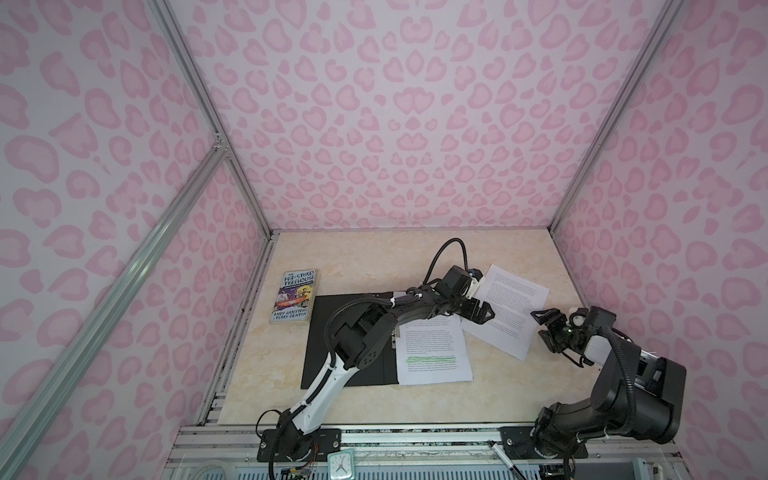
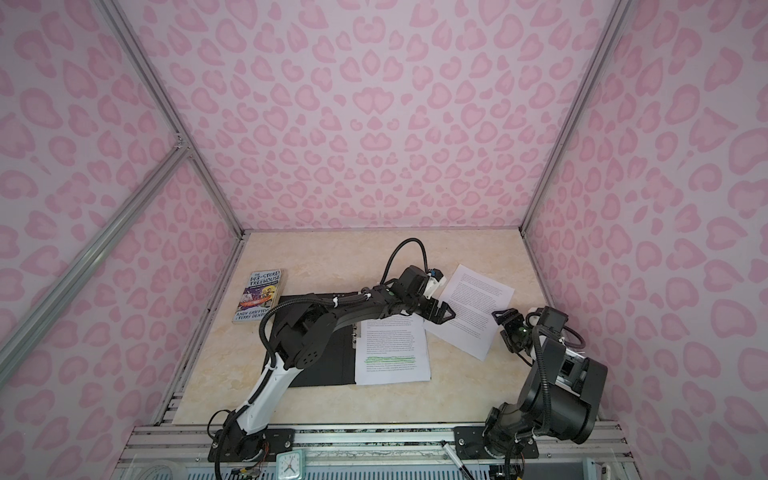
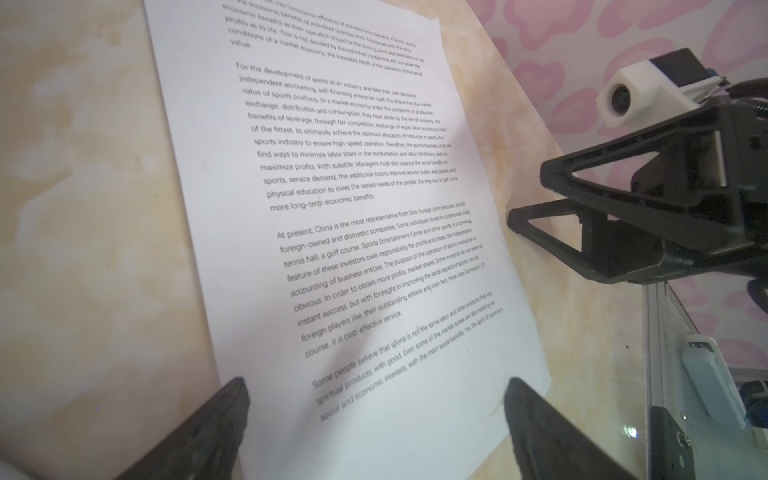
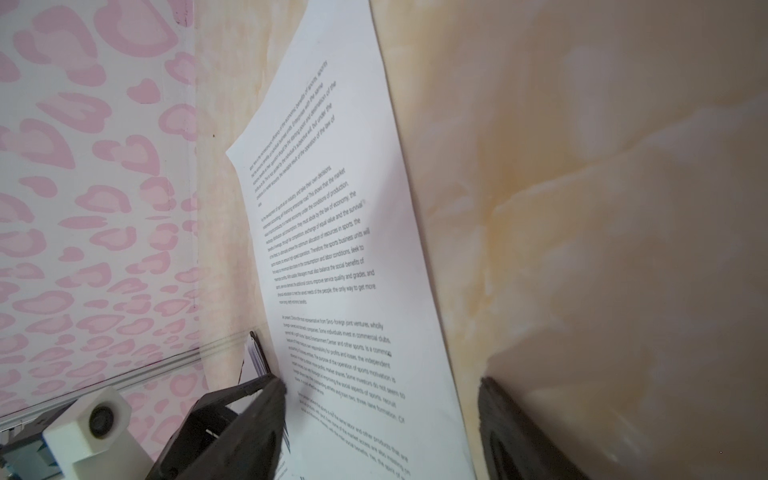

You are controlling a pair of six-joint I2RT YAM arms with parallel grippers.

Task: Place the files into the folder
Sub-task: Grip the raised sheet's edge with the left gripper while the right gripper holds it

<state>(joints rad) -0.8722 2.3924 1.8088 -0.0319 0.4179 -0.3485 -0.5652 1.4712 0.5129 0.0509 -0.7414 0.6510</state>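
matt paper files (image 1: 432, 353), smooth marble-look table (image 1: 353, 266)

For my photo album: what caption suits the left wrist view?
Left tool, open, above a printed sheet on the table; right tool, also open, faces it.

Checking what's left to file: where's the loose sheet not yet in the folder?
In both top views the loose sheet lies askew on the table, right of the open folder, between the left gripper and right gripper.

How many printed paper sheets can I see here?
2: the green-marked sheet lies on the open black folder; the angled sheet lies on the table right of it. More may be stacked beneath either.
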